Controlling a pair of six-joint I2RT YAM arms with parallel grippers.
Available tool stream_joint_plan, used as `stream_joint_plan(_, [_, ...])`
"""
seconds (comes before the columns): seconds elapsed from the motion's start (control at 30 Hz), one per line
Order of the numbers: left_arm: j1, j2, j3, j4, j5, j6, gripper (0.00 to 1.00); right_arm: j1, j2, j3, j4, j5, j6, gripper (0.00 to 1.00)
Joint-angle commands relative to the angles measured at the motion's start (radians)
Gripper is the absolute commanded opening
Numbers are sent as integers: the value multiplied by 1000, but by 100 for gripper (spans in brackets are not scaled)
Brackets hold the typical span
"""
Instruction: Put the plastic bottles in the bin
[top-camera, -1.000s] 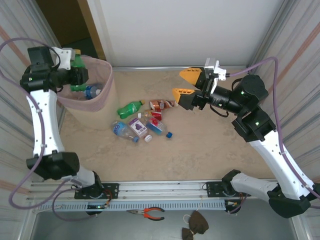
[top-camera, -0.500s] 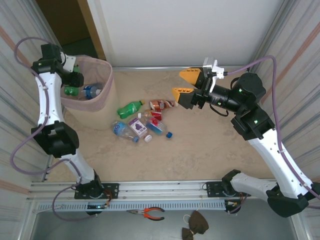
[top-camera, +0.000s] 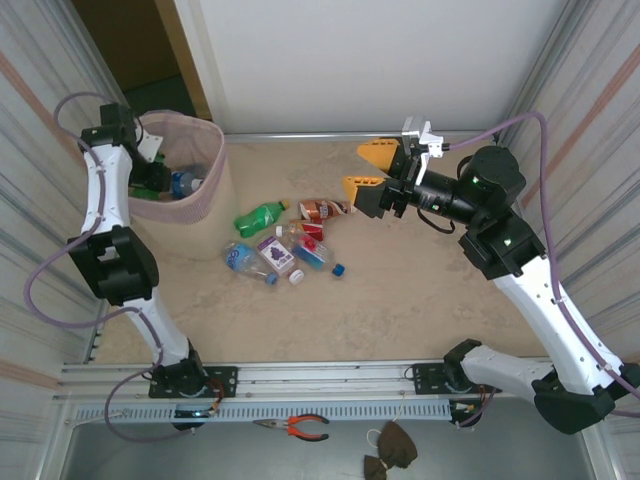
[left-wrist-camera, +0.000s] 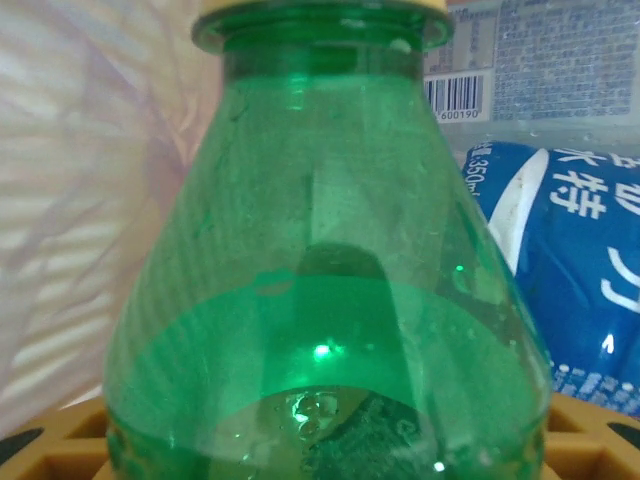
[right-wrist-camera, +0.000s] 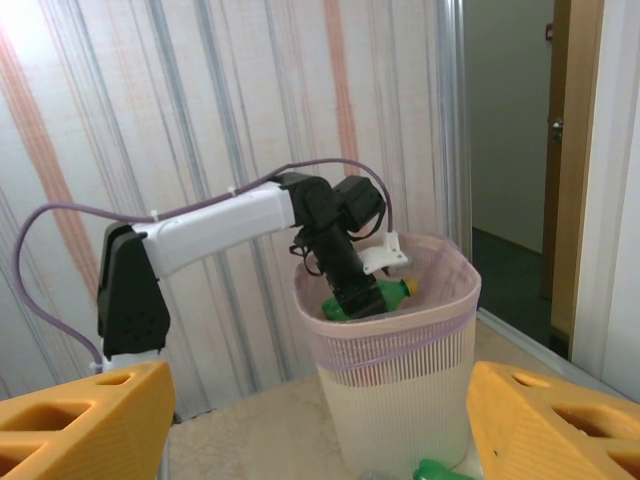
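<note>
Right wrist view, left gripper (right-wrist-camera: 350, 294) clamped on green bottle (right-wrist-camera: 386, 293), seemingly just inside bin (right-wrist-camera: 400, 405) mouth, right gripper (top-camera: 370, 168) spread wide, empty.

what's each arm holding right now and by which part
Left fingers: a green plastic bottle with a yellow cap, gripped by its wide body, away from the cap. Right fingers: open, holding nothing.

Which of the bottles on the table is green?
The green bottle on its side at the group's left edge, nearest the bin. The others on the table are clear with blue, red or purple labels, except one in a brown wrap.
</note>
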Motion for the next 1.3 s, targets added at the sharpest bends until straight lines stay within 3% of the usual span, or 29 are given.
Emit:
stream_joint_plan(0.0, [0, 45, -49, -57, 69, 13, 51, -6, -1, -11, 33, -4, 17, 76])
stream_joint_plan(0.33, [-26, 121, -72, -116, 128, -16, 63, -8, -8, -14, 27, -1, 10, 76])
stream_joint_plan(0.57, [-28, 46, -54, -93, 107, -53, 74, -8, -13, -11, 27, -1, 11, 76])
stream_joint_plan(0.87, [-29, -86, -13, -37, 166, -83, 84, -8, -19, -12, 25, -3, 14, 76])
stream_joint_plan(1.27, [-28, -192, 36, -14, 276, -128, 85, -8, -35, -21, 7, 9, 6, 76])
